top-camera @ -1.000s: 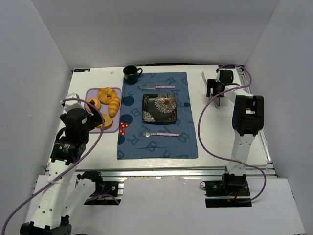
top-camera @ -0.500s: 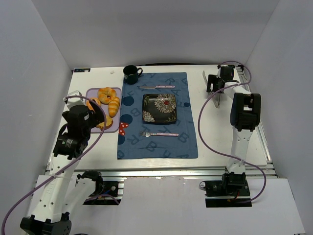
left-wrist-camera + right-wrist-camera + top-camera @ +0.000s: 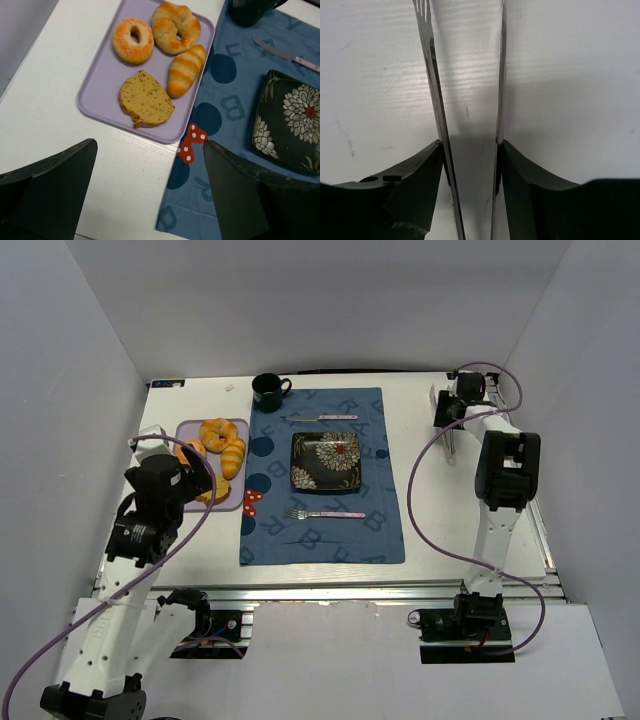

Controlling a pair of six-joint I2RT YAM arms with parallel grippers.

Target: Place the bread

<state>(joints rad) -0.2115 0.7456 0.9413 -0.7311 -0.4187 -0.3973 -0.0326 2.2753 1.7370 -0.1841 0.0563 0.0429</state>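
A slice of brown bread (image 3: 146, 100) lies on the lilac tray (image 3: 100, 85) with a sugared doughnut (image 3: 132, 39), a ring-shaped roll (image 3: 176, 26) and a striped roll (image 3: 186, 70). My left gripper (image 3: 150, 150) hangs open over the left side of the tray, with nothing between its fingers. The dark flowered plate (image 3: 326, 461) sits on the blue placemat (image 3: 375, 500). At the far right, my right gripper (image 3: 470, 145) is shut on metal tongs (image 3: 434, 75), one finger against each arm. The tongs (image 3: 453, 440) lie on the table.
A dark mug (image 3: 268, 391) stands at the placemat's far left corner. A knife (image 3: 320, 418) lies behind the plate and a fork (image 3: 325, 513) in front of it. A red polka-dot bow (image 3: 192, 142) sits by the tray's corner. White walls enclose the table.
The right gripper has moved back and right to the tongs and closed from wide open onto their arms. The left arm shifted slightly toward the tray.
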